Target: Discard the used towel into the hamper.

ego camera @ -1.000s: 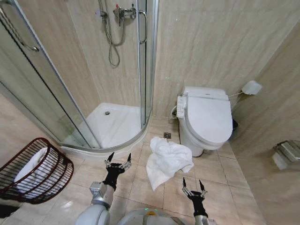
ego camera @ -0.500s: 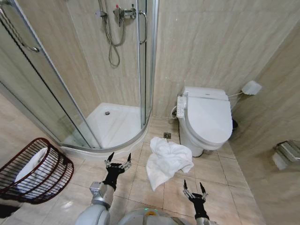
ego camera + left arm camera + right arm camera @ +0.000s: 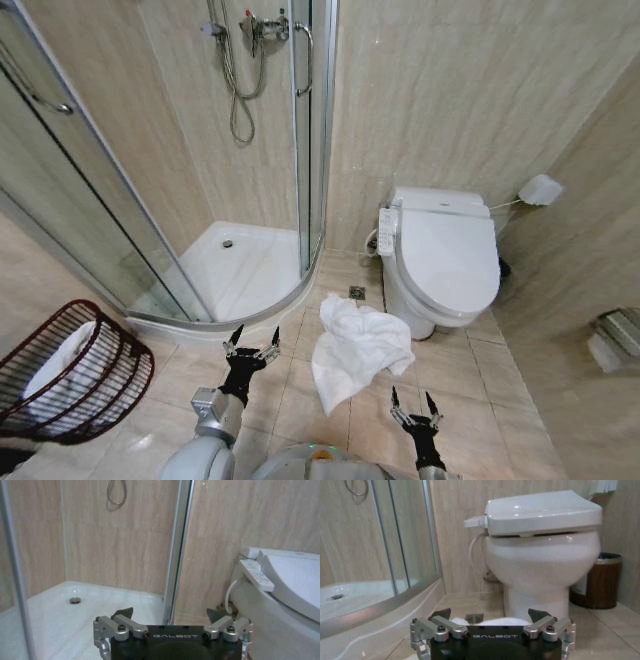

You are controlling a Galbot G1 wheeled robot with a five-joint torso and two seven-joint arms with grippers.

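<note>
Hamper (image 3: 70,368) first, at the far left of the tiled floor (image 3: 290,400): a dark-red wire basket standing upright, with white cloth (image 3: 55,378) lying inside it. Beyond it curves the glass shower stall (image 3: 200,200) with its white tray (image 3: 245,265).

Next comes the left gripper (image 3: 250,350), held low over the floor just in front of the shower tray's rim, its fingers spread wide and holding nothing. In the left wrist view (image 3: 172,615) it faces the stall's metal frame.

Just beside it, toward the middle of the floor, lies the towel (image 3: 355,345), a crumpled white heap in front of the toilet (image 3: 440,255) and well apart from the hamper.

The right gripper (image 3: 413,402) hangs near the towel's lower right edge, apart from it, fingers also spread wide and empty. In the right wrist view (image 3: 492,615) the towel (image 3: 487,621) peeks up between its fingers, with a brown bin (image 3: 597,579) beside the toilet.
</note>
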